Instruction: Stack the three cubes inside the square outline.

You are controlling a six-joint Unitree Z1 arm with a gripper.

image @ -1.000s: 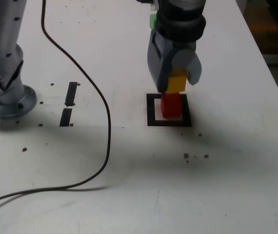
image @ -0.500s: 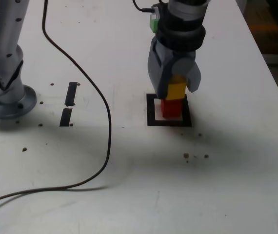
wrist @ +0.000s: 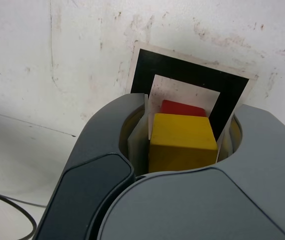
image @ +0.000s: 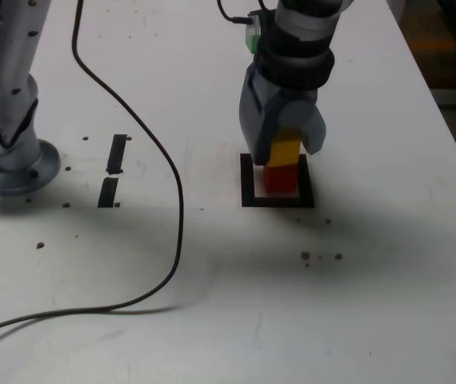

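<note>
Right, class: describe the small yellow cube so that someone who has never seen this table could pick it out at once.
On the white table, find the square outline of thick black tape. A small red cube stands inside it, and the small yellow cube sits on top, between the grey gripper jaws. It is the only yellow block.

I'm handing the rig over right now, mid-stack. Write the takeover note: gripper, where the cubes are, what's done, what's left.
Gripper: low over the square outline, jaws either side of the yellow cube. The wrist view shows a narrow gap on at least one side; whether it has fully let go is unclear.
Yellow cube: sits on the red cube, roughly aligned.
Red cube: on the white centre inside the outline.
Green cube: only a green patch shows behind the arm, farther up the table; not confirmed.
Done: two cubes stacked.
Left: open fully, lift clear, fetch green, place it on top.
</note>
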